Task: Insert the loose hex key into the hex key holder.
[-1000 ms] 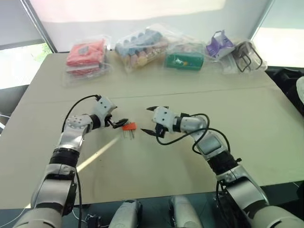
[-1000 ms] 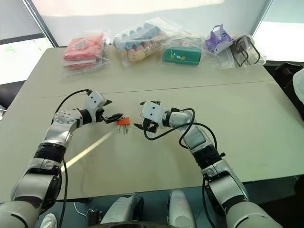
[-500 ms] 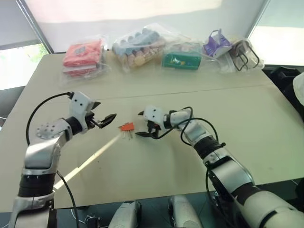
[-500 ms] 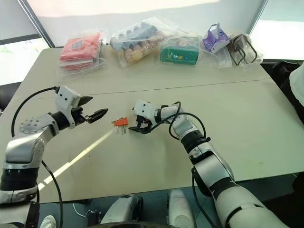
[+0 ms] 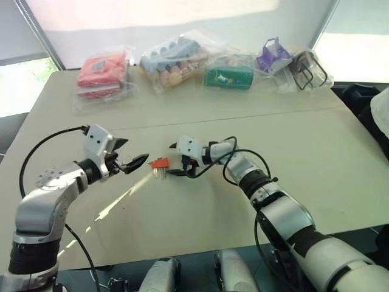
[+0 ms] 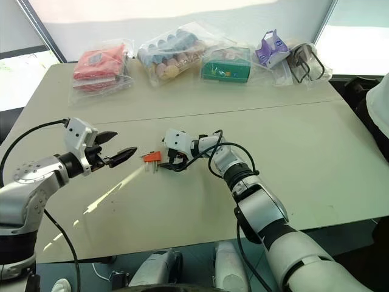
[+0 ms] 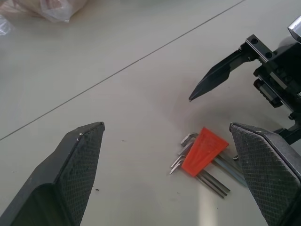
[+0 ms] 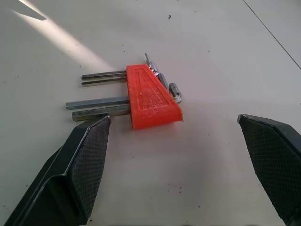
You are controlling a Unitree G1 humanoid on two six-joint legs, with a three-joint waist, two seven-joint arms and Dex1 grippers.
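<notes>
The hex key holder (image 5: 160,163) is a small red-orange block lying flat on the beige table (image 5: 200,213), with several thin metal keys sticking out of it (image 8: 150,99). The loose hex key is out of view; every key I see sits in the block. My left gripper (image 5: 130,153) hovers open a short way to the holder's left, pointing at it (image 7: 204,150). My right gripper (image 5: 173,160) is open just right of the holder, low over the table, its fingers (image 8: 89,155) spread either side of the block without touching it.
Clear bags line the table's far edge: a red packet (image 5: 102,72), coloured rolls (image 5: 173,58), a green box (image 5: 229,78), a purple piece (image 5: 269,56) and black clips (image 5: 307,67). A seam (image 5: 273,115) crosses the table and a sunlit streak (image 5: 115,204) lies near the holder.
The left gripper has pulled back from the holder, to the left and a little up. The right gripper has moved left and down, close to the holder. Both stayed open.
</notes>
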